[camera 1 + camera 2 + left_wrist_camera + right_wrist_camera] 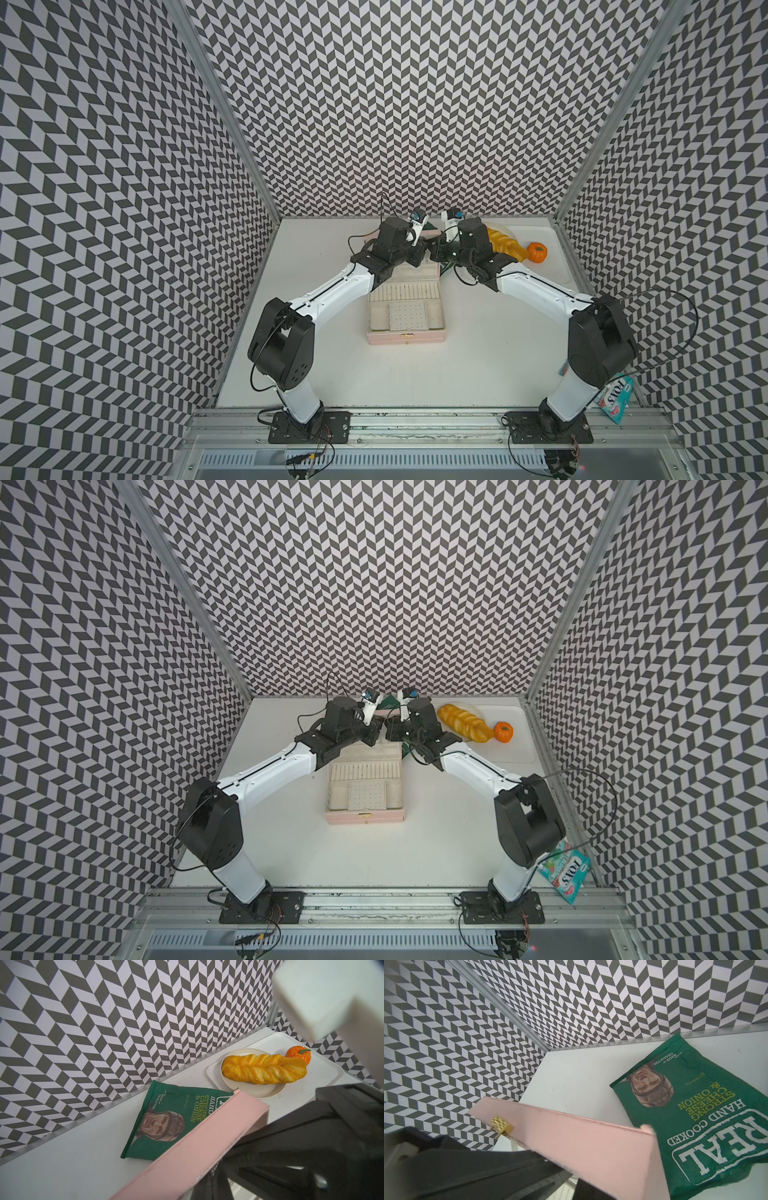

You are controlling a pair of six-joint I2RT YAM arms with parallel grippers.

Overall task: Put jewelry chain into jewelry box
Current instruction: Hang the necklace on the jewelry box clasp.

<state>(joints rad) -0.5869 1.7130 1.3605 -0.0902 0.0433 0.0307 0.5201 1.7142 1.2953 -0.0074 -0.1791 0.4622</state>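
Observation:
The pale pink jewelry box [407,337] lies open in the middle of the table in both top views, also [365,816]. Its cream base shows ring rolls and a dotted panel. The lid [197,1142] stands up at the far side, with a gold clasp [501,1126] on its edge. Both grippers meet over the lid's inner face: left gripper [419,257], right gripper [434,253]. In the left wrist view the left gripper [215,1176] is shut, and a glint of the thin jewelry chain [212,1170] shows at its fingertips. The right gripper [588,1191] is in plain sight in front of the lid.
A green crisp bag [166,1122] lies behind the lid against the back wall. A white tray [324,1068] at the back right holds a plate with a braided bread [264,1070] and a small orange pumpkin [298,1056]. A candy packet [615,397] lies by the right arm's base.

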